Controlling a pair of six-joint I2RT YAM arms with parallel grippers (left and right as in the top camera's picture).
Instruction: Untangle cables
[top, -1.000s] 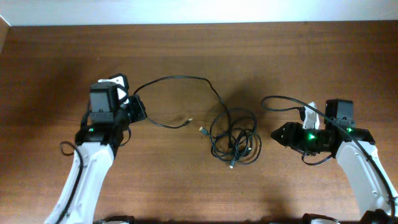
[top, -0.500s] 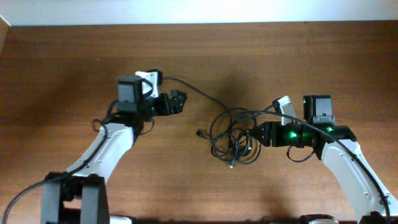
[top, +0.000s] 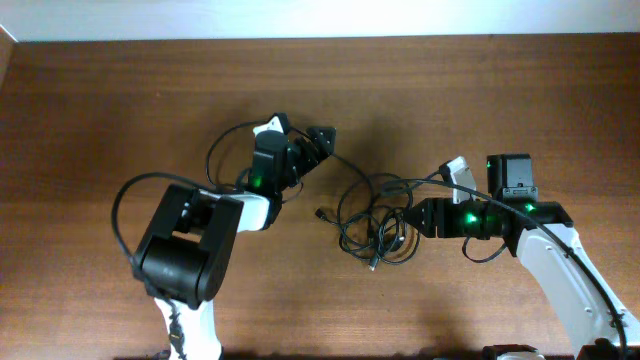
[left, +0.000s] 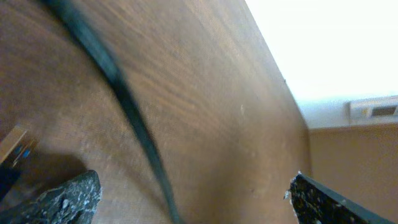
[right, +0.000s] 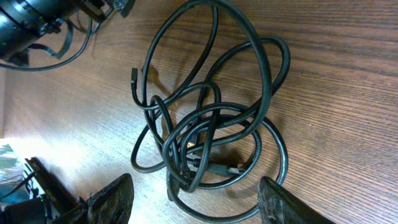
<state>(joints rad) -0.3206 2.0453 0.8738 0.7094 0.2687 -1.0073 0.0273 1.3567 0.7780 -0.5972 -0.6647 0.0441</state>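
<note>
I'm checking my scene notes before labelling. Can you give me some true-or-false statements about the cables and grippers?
The cables lie bunched in a tangle on the wooden table. True.
The right gripper is shut on a cable. False: its fingers are spread wide, open at the tangle's edge.
A black cable runs between the left gripper's open fingers. True.
The tangle lies at the table's left edge. False: it lies right of centre, by the right gripper.

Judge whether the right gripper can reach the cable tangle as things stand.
Probably yes. The right gripper sits at the edge of the cables, jaws open toward the tangle, and nothing on the table stands between them.
</note>
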